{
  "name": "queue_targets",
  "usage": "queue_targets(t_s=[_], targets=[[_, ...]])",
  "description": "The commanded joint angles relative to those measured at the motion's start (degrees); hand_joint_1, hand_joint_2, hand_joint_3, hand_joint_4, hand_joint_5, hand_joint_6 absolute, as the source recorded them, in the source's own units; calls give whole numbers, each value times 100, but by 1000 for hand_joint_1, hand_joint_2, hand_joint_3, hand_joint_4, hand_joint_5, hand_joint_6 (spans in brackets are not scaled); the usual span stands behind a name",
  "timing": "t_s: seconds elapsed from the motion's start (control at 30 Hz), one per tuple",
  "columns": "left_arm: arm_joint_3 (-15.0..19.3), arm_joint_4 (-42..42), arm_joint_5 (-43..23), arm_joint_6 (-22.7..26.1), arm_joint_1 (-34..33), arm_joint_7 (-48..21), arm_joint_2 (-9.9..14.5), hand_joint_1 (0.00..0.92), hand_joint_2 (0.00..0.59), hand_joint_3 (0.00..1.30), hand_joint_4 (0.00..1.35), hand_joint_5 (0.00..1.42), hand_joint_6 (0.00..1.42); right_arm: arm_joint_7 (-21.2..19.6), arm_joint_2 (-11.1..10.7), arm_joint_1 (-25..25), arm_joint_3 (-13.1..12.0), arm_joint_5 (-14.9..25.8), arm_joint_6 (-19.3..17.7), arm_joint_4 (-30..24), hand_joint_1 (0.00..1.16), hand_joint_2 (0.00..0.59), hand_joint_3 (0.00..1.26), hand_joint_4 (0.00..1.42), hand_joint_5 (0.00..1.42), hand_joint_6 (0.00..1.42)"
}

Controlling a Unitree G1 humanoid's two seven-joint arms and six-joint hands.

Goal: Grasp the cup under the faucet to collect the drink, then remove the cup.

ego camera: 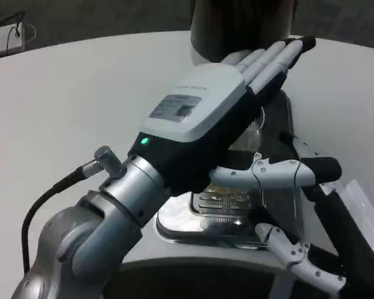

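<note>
Two hands crowd the white table (81, 87). Nearest right, the right hand (299, 212) spreads its fingers over a ribbed metal tray (193, 227). The left hand (212, 106) reaches farther, fingers straight, toward the dark dispenser (237, 25). A clear cup (252, 134) peeks beneath; whether gripped, I cannot tell.

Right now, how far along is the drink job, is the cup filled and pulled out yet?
Not yet, as far as I can see. Done: the left hand is in over the metal drip tray, at the dark dispenser. In hand: something clear under its fingers may be the cup; any grip is hidden. Left: filling and removal. The right hand hovers high beside the tray.
</note>
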Motion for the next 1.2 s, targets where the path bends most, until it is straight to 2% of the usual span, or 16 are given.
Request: queue_targets(t_s=[0.03, 0.47, 0.83, 1.2], targets=[[-46, -33, 106, 30, 67, -193, 72, 0, 60, 0, 0, 35, 8, -126, 85, -234, 103, 60, 142, 189, 445, 327, 0, 0, 0, 110], [9, -107, 71, 57, 134, -192, 65, 0, 60, 0, 0, 35, 8, -421, 156, -770, 287, 59, 249, 765, 510, 277, 0, 0, 0, 81], [26, -99, 71, 35, 157, -152, 61, 0, 58, 0, 0, 34, 7, -694, 162, -1087, 444, 33, 256, 1184, 559, 264, 0, 0, 0, 65], [67, -128, 92, 47, 203, -129, 58, 0, 58, 0, 0, 34, 7, -849, 150, -1309, 478, 161, 323, 1597, 566, 264, 0, 0, 0, 65]])
